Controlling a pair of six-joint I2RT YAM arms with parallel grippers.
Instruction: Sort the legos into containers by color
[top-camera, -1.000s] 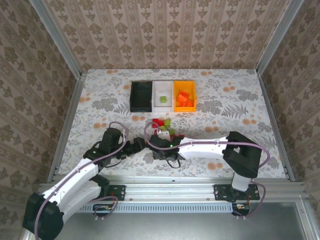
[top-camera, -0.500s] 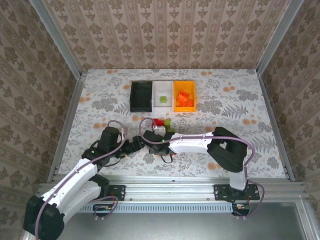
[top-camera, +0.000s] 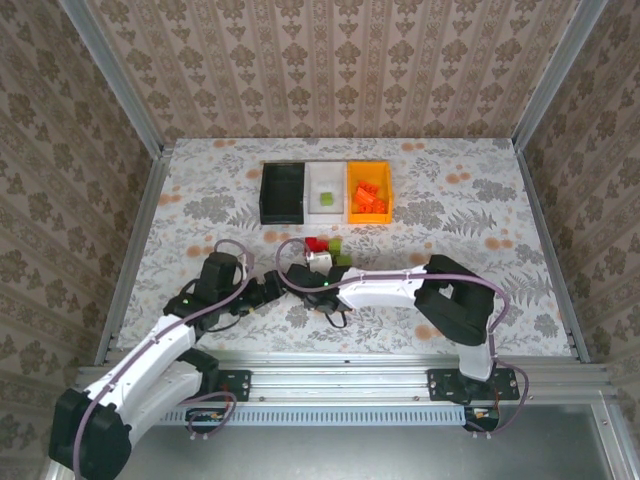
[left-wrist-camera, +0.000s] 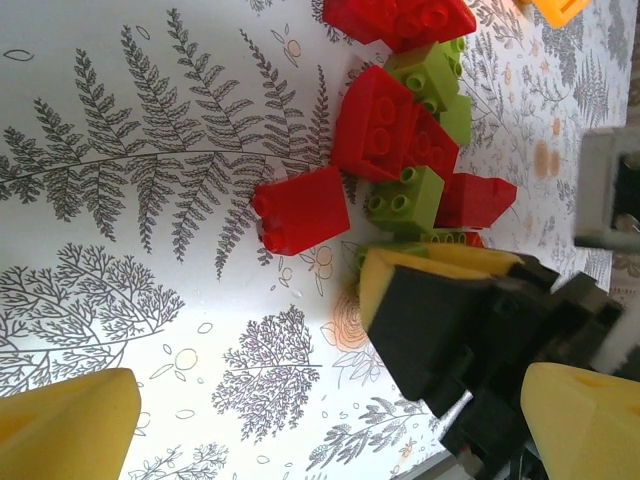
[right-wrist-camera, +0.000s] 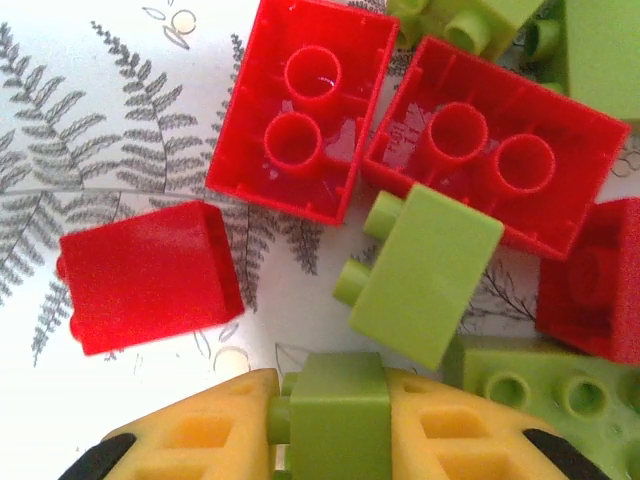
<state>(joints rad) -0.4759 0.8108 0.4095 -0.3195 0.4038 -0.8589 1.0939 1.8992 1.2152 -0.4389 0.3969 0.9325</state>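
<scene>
Right fingers (right-wrist-camera: 200, 440) clamped on lime green brick (right-wrist-camera: 335, 410); red brick (right-wrist-camera: 145, 275) at 10 o'clock of it. Left fingers (left-wrist-camera: 70, 425) wide apart.

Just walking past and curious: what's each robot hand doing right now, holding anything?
Left gripper: open, holding nothing.
Right gripper: closed on a lime green lego.

pile of legos (top-camera: 326, 249) on the surface (top-camera: 480, 230), row of three containers (top-camera: 326, 165) behind the pile, more legos in the middle and right ones, right tool (right-wrist-camera: 330, 430) at the pile's near edge clamped on one lego (right-wrist-camera: 335, 405), left tool (left-wrist-camera: 325, 415) just left of the pile
</scene>
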